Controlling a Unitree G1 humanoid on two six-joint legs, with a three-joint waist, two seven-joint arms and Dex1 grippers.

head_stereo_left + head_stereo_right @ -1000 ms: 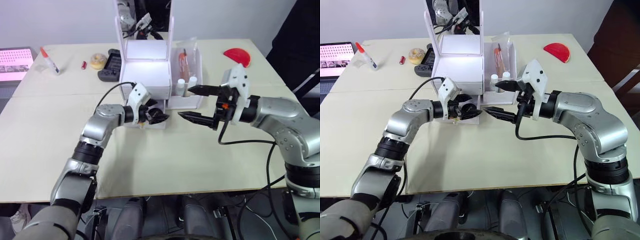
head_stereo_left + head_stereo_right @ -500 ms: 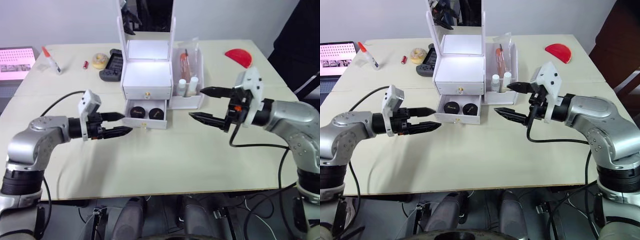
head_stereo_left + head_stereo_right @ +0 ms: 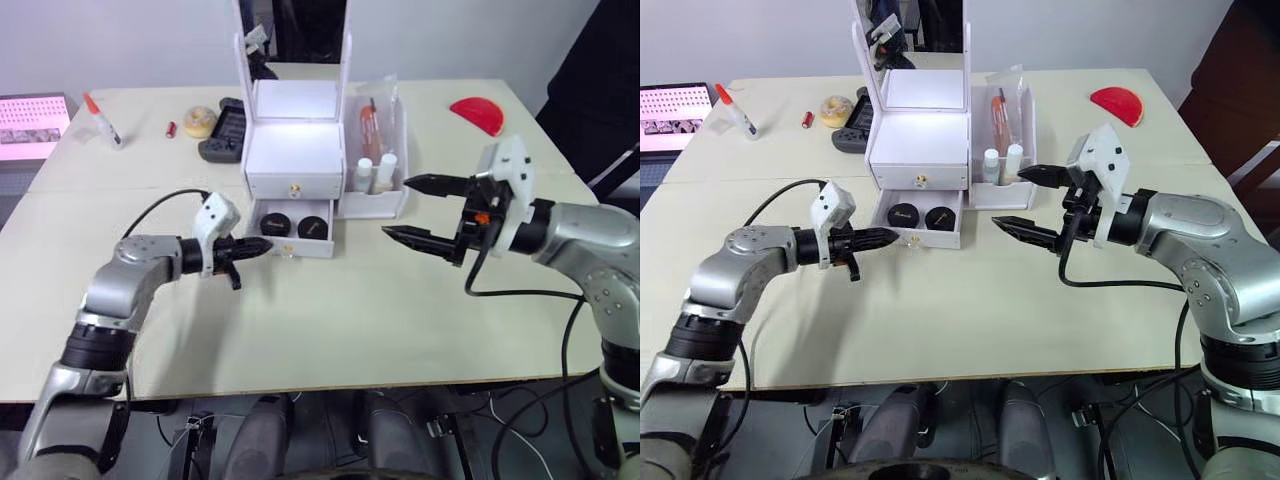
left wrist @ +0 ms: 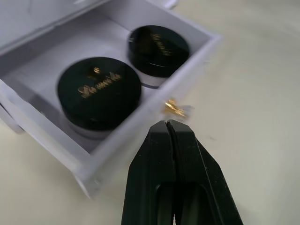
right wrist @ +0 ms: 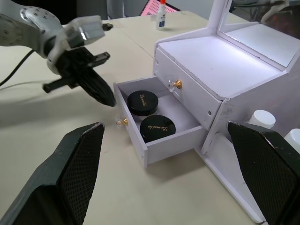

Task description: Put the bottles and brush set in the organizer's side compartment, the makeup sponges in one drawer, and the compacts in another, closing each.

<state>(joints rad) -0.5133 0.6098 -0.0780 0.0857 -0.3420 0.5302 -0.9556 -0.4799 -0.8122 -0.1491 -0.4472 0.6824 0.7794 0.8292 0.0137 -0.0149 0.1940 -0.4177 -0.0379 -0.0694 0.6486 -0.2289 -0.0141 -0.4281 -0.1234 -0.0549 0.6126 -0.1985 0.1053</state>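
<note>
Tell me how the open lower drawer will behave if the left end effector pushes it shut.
The drawer looks like thin white plastic, so it probably slides easily. The shut left end effector sits left of the gold knob; an off-centre push might skew it. The organizer seems light and may scoot backward.

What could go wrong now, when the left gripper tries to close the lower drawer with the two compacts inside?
1. The shut left gripper points at the open lower drawer, just left of its gold knob. An off-centre push may skew and jam the drawer.
2. The organizer stands loose on the table, so a hard push may slide it back.
3. The compacts could shift with a jolt.
</note>
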